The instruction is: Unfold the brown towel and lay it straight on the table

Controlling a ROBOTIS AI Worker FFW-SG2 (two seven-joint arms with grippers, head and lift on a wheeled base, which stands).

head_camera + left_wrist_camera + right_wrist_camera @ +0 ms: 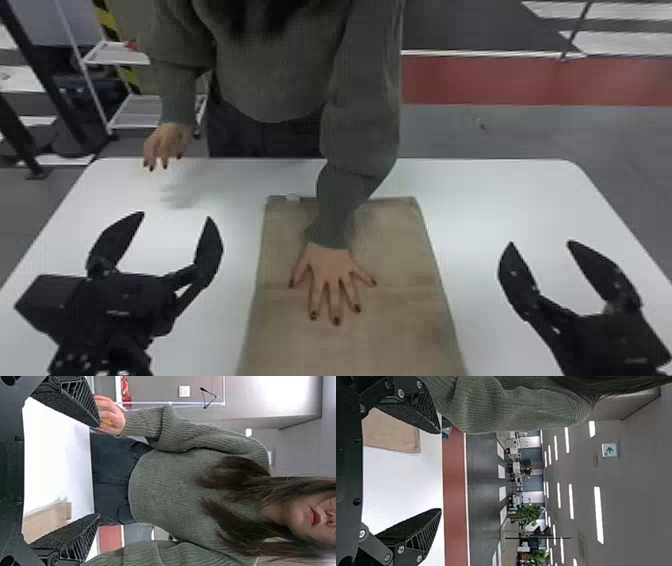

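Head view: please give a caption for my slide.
Person's hand on brown towel, between left gripper and right gripper, jaws open.

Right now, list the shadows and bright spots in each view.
Head view: a soft shadow on the white table near the person's raised hand; left wrist view: tabletop nearly washed out to white; right wrist view: ceiling lights showing as bright white strips.

The towel (395,330) lies on the table (505,200), between left gripper (176,216) and right gripper (540,243). A person's hand (331,272) rests on it.

Person in a green sweater (170,479), end effector (95,471) fingers apart, white table (59,463)
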